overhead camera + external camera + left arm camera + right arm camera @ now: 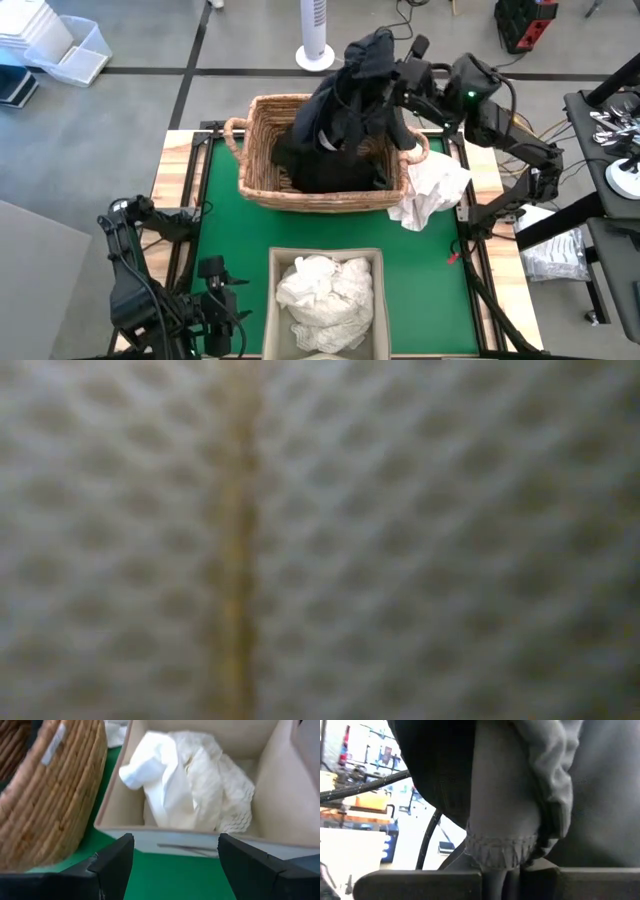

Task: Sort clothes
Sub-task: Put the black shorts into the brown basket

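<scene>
The surface (175, 150) is pale wood at its side edges, and a flat green mat (225, 245) covers most of it between dark rails. On the mat, toward the far side, stands a woven wicker basket (262, 180) with a loop handle at each end. Near the front edge, in the middle, stands a pale fabric box (272, 300); the left wrist view shows it close beside the basket, green mat between them. A crumpled white garment (432, 190) lies on the mat just beside the basket's right end, touching its rim and reaching toward the right rail
</scene>
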Controlling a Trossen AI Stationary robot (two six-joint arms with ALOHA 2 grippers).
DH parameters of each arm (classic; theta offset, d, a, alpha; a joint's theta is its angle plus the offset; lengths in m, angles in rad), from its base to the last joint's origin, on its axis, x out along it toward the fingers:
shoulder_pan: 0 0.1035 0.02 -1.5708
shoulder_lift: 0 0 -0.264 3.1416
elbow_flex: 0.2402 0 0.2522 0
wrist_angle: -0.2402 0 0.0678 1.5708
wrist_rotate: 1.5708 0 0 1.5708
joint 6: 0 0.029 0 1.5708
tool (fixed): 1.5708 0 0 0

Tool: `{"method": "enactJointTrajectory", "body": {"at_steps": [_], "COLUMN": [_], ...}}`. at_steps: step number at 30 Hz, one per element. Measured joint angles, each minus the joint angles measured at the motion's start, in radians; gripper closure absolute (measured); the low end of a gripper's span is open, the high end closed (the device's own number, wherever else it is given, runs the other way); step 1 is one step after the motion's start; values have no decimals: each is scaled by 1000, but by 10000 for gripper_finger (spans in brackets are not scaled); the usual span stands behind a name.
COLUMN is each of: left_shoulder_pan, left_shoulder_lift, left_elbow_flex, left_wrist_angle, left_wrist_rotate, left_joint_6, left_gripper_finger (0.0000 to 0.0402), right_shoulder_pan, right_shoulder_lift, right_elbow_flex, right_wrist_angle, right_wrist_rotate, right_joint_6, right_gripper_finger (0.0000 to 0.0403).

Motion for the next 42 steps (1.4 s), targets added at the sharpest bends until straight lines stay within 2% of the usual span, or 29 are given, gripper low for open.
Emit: {"method": "enactJointTrajectory", "body": {"at_steps": [11,19,42], "left_shoulder_pan": [-30,-35,-35], "left_shoulder_lift": [-1,-1,-2], "left_elbow_flex": [-213,-300,-326], "left_wrist_angle": [0,0,3], "left_wrist_rotate": [-51,-52,-111], "left_joint_6": [-279,-418,-467], "left_gripper_finger": [137,137,137], "right_shoulder_pan": [-99,-115,-124], "right_shoulder_lift": [59,132,308], "right_elbow_flex": [0,0,0], "right_wrist_angle": [-149,-264,-547], "right_wrist_rotate": [-11,-49,-63], "right_joint_6": [71,96,87], "right_gripper_finger": [390,390,390]}}
